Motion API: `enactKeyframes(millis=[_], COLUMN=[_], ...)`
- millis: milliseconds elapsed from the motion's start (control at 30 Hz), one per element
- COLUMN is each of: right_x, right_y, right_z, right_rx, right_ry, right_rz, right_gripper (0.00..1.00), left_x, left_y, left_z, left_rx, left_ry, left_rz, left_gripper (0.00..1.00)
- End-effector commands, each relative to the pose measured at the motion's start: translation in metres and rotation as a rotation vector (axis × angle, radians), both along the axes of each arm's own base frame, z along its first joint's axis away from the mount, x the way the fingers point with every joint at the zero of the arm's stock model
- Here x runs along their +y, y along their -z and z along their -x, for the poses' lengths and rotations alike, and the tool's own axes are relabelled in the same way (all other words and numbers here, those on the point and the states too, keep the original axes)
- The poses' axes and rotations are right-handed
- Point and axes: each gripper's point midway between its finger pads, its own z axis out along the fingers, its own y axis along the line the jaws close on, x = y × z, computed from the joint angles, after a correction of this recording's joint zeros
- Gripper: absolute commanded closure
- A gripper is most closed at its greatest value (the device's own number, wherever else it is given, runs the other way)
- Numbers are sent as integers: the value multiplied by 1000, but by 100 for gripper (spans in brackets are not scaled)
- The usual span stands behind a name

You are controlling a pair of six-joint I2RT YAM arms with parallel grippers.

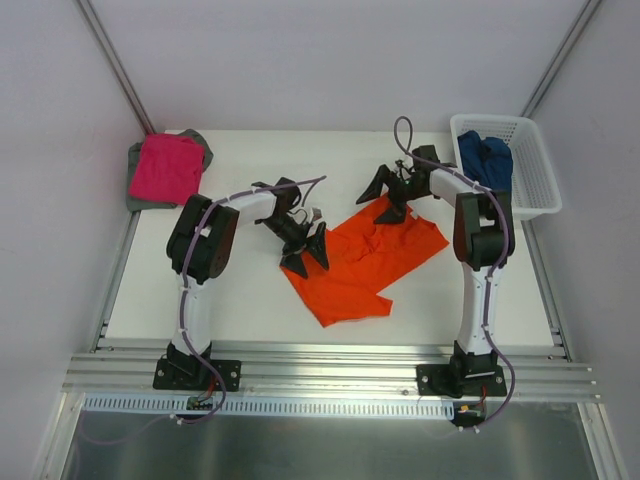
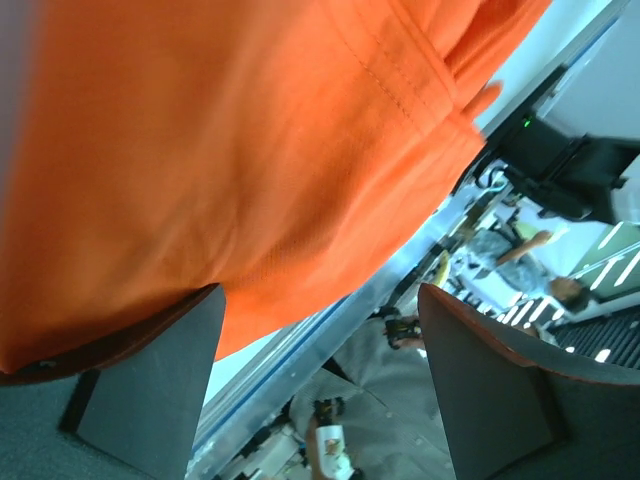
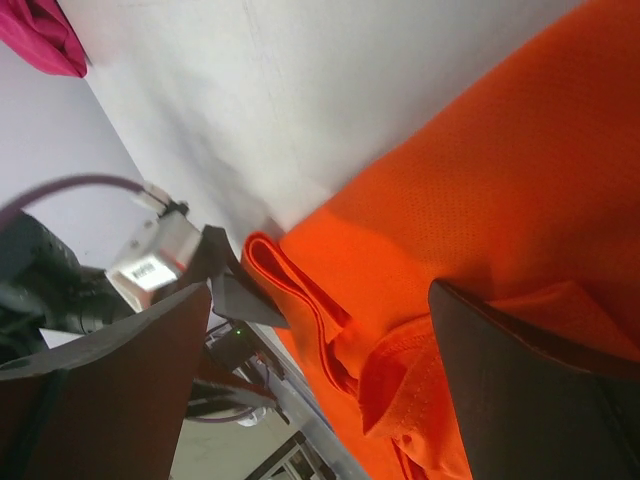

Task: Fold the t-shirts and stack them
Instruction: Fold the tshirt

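Observation:
The orange t-shirt (image 1: pixel 365 262) lies crumpled and partly folded in the middle of the table. At its left edge stands my left gripper (image 1: pixel 304 250), open; in the left wrist view the gripper (image 2: pixel 320 345) has nothing between its jaws, and the orange cloth (image 2: pixel 230 150) hangs just past one fingertip (image 2: pixel 190 330). My right gripper (image 1: pixel 388 197) is open over the shirt's far corner, and its wrist view shows a folded orange edge (image 3: pixel 300 290) lying under the open jaws (image 3: pixel 320 310). The pink t-shirt (image 1: pixel 165 167) rests on the grey one (image 1: pixel 134 192) at the far left. The dark blue t-shirt (image 1: pixel 485 160) sits in the basket.
A white lattice basket (image 1: pixel 538 190) stands at the table's far right corner. Metal rails (image 1: pixel 330 365) run along the near edge, with both arm bases bolted there. White walls close in the back and sides.

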Motion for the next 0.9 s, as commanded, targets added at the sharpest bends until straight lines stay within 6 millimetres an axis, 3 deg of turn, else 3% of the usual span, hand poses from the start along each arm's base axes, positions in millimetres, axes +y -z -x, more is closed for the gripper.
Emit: enactKeyframes(millis=[0, 67, 200, 400, 533, 667, 867], right_x=[-25, -25, -21, -12, -22, -36, -54], right_y=[21, 17, 16, 10, 8, 10, 11], right_z=[7, 11, 27, 47, 44, 30, 10], right_rx=[23, 22, 48, 68, 27, -11, -55], right_ry=[24, 17, 5, -12, -10, 4, 31], right_rz=[116, 118, 111, 105, 141, 199, 248], right_gripper=[3, 3, 3, 3, 3, 3, 3], left_x=[18, 29, 26, 21, 22, 33, 46], left_y=[7, 12, 2, 10, 9, 7, -15], left_z=[-30, -49, -83, -101, -95, -78, -84], left_rx=[-50, -62, -127, -140, -131, -113, -179], left_ry=[-22, -52, -70, -72, -70, -72, -95], left_rz=[-46, -65, -34, -28, -30, -57, -62], left_gripper=[20, 19, 18, 17, 18, 19, 19])
